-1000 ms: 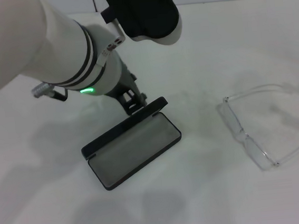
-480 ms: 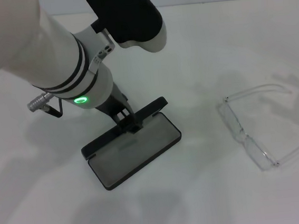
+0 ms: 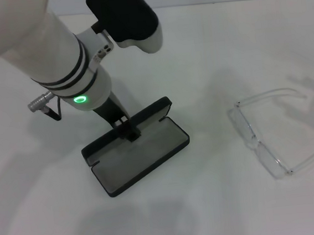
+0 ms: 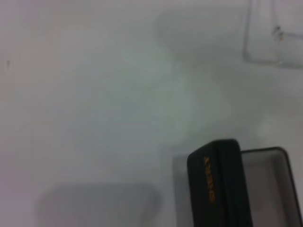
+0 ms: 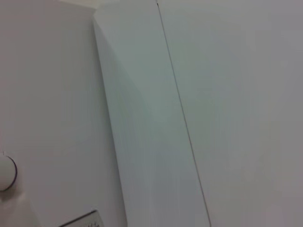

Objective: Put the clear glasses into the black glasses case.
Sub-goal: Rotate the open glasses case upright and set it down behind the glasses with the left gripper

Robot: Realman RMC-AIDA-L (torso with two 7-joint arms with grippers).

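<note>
Left tool at the lid of the open black glasses case; the clear glasses wait on the bench to the right.

We have the left tool [image 3: 129, 129] down on the far long edge of the black glasses case [image 3: 141, 155], at its raised lid [image 4: 218, 182], and the grey-lined tray lies open toward us. The fingers look part open at the lid edge, though the arm hides most of them, so we cannot tell for sure. To finish this step well, we should swing the lid fully back without dragging the case across the bench [image 3: 206, 51], and draw back only once it rests open unaided. The clear glasses [image 3: 275, 134] lie well apart to the right, arms unfolded, so we judge they need folding or careful angling to fit. The right tool is out of sight.
</note>
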